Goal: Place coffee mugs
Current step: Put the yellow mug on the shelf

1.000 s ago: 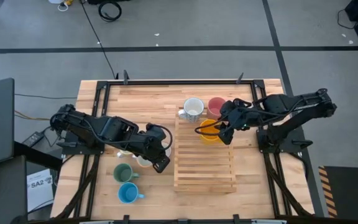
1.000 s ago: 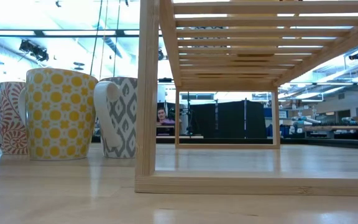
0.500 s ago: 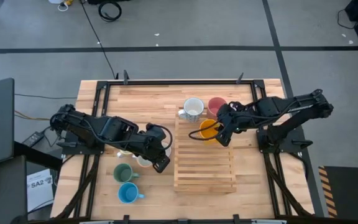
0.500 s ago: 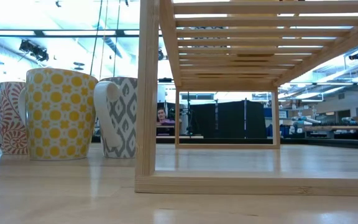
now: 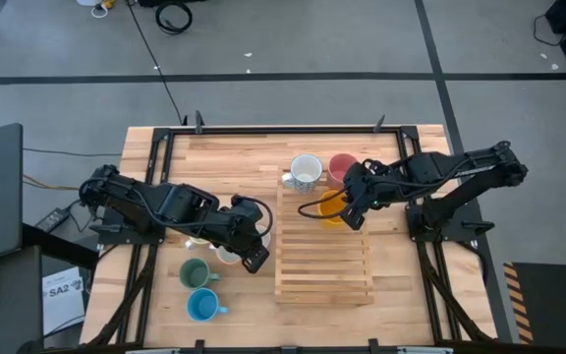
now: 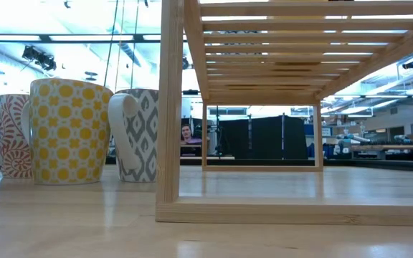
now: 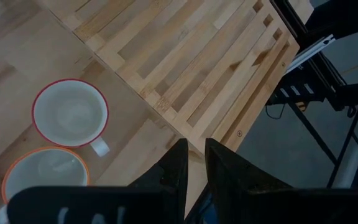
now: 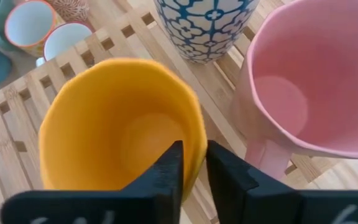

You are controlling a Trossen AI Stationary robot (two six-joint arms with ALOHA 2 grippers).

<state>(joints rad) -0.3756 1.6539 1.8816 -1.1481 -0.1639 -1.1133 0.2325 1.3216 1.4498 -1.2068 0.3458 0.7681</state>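
Bright, even overhead light, soft shadows; nearest mugs slightly blurred.

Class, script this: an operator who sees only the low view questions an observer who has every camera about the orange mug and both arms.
Operator: I see only patterned mugs and the rack's underside. Where's the right gripper?
Observer: The right gripper is at the orange mug, on the wooden rack's far end.
Operator: Is it gripping?
Observer: Yes, its fingers pinch the mug's wall, one inside and one outside.
Operator: Any neighbours?
Observer: A pink mug stands close beside it.
Operator: And the left arm?
Observer: The left gripper waits left of the rack, holding nothing.
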